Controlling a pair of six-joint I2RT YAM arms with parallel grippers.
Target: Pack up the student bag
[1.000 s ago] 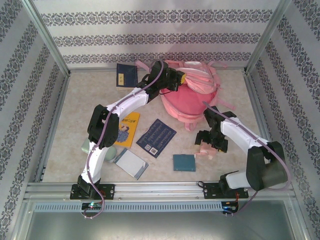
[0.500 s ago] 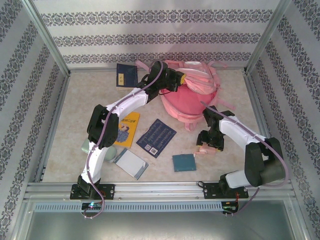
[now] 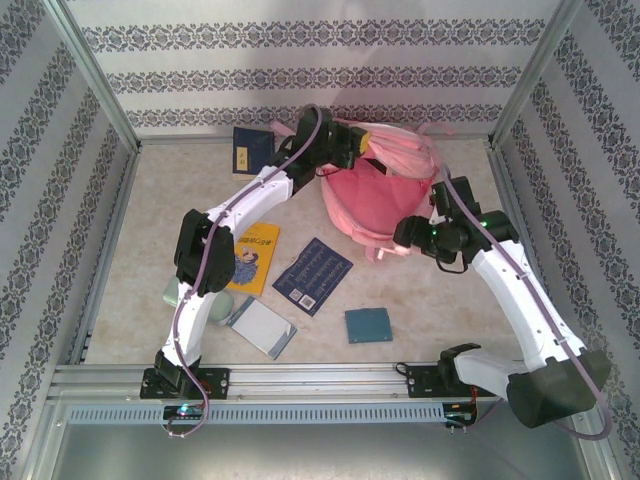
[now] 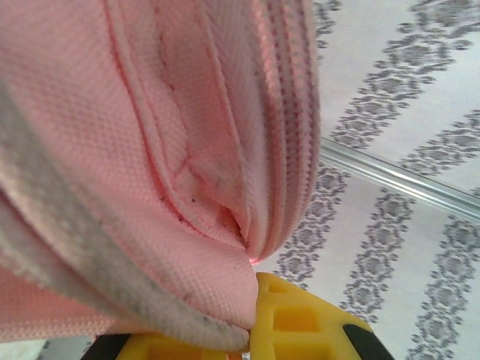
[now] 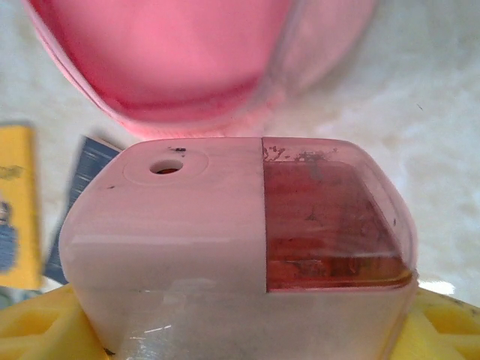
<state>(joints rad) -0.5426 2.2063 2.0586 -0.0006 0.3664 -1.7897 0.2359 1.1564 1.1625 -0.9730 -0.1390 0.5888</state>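
1. At the far middle of the surface [image 3: 160, 210], the student bag [image 3: 385, 195] is seen lying near the far wall, its zipped rim pinched and lifted by the left pincer [image 3: 345, 150].
2. Just near of the bag's mouth, a small pink box [image 5: 225, 225] is clamped in the right pincer [image 3: 412, 232], yellow pads [image 5: 45, 330] showing beneath it.
3. For a clean drop, it is judged that the rim should be held high and the box carried past the zip [image 4: 289, 112] before it is released.
4. Left to be packed on the near surface are a dark blue book [image 3: 312, 275], a yellow book [image 3: 255, 258] and a teal book [image 3: 368, 325].
5. How wide the mouth stands open cannot be told, and the bag's inside is blurred in the right wrist view.
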